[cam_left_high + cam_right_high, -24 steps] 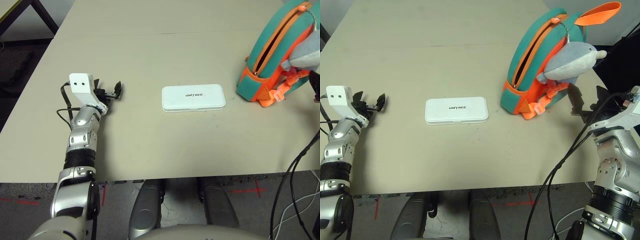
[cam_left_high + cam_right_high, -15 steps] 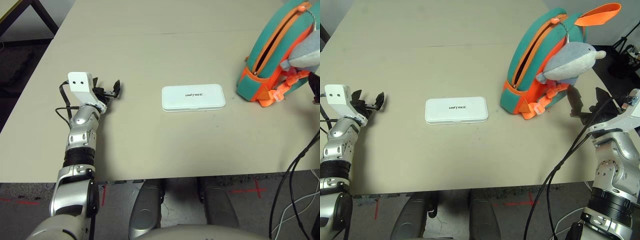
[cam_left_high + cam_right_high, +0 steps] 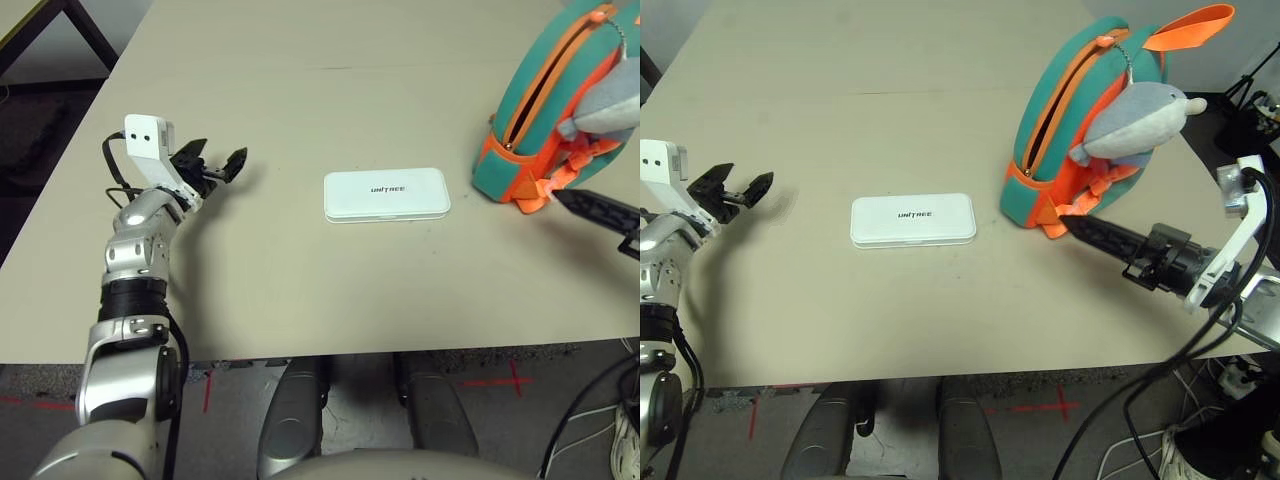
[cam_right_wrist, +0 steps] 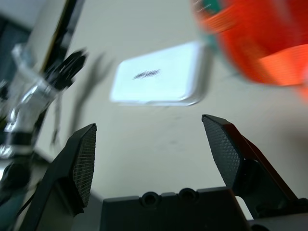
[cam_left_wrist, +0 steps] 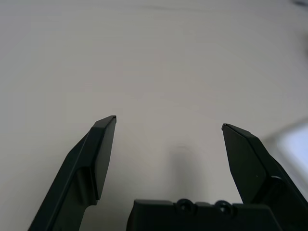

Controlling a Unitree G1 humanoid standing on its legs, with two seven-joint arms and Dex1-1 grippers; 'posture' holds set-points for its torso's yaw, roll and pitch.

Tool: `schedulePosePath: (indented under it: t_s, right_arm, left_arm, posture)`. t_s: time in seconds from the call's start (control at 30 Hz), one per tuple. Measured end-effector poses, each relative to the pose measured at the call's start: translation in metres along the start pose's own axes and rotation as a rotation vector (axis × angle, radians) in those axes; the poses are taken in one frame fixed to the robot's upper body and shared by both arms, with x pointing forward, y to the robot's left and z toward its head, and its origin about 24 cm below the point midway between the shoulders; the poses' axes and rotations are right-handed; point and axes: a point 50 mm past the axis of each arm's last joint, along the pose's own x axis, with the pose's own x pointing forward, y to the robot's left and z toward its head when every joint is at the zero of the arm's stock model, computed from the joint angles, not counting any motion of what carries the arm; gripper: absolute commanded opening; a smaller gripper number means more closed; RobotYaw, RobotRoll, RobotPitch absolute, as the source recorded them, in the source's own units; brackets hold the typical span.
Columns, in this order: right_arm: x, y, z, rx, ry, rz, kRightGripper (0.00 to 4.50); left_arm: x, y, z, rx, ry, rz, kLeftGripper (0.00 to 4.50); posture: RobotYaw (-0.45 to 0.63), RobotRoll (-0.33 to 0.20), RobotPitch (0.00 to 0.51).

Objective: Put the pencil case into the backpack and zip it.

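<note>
While the pencil case (image 3: 913,219) lies flat on the desk (image 3: 890,60), untouched, the backpack (image 3: 1070,130) stands upright to its right, zipper open along the top, a grey plush charm (image 3: 1140,115) hanging on its front. Well to the left of the case, the left gripper (image 3: 212,165) hovers with its fingers apart. From the right, the right gripper (image 3: 1080,228) swings in well above the table in front of the backpack, its fingers spread wide in the wrist view.

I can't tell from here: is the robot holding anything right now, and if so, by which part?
Nothing is held. The left gripper and the right gripper are both open and empty; the pencil case lies untouched on the table, beside the backpack.
</note>
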Motion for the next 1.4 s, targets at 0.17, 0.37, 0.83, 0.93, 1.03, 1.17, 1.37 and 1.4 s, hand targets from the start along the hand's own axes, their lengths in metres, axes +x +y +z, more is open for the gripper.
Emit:
schedulePosePath:
  t_s: [0.17,0.37,0.83,0.93,1.03,1.17,1.37,1.4]
  right_arm:
    - [0.034,-0.009,-0.014,0.015,0.086,-0.004,4.34]
    - [0.074,-0.03,-0.027,-0.032,0.116,-0.096,2.7]
    - [0.121,-0.045,-0.025,-0.221,-0.037,-0.217,0.01]
    - [0.127,-0.045,-0.02,-0.223,-0.084,-0.237,0.01]
    - [0.13,-0.048,-0.016,-0.237,-0.131,-0.293,0.01]
    - [0.132,-0.051,-0.008,-0.314,-0.181,-0.391,0.01]
    - [0.143,-0.052,-0.014,-0.415,-0.147,-0.457,0.01]
    - [0.146,-0.051,-0.016,-0.435,-0.129,-0.454,0.01]
  left_arm:
    - [0.019,-0.021,-0.005,-0.179,0.104,-0.159,4.5]
    - [0.027,-0.039,-0.032,-0.35,0.296,-0.283,4.5]
    - [0.017,-0.036,-0.044,-0.494,0.39,-0.274,4.5]
    - [0.016,-0.036,-0.046,-0.5,0.388,-0.268,4.5]
    - [0.016,-0.036,-0.047,-0.51,0.383,-0.266,4.5]
    - [0.019,-0.038,-0.049,-0.517,0.376,-0.265,4.5]
    - [0.023,-0.042,-0.05,-0.527,0.368,-0.267,4.5]
    - [0.024,-0.042,-0.05,-0.528,0.367,-0.268,4.5]
  posture:
    - [0.12,0.0,0.178]
    - [0.14,0.0,0.162]
    - [0.15,0.0,0.168]
    - [0.15,0.0,0.171]
    - [0.15,0.0,0.173]
    - [0.15,0.0,0.173]
    - [0.15,0.0,0.171]
    - [0.15,0.0,0.171]
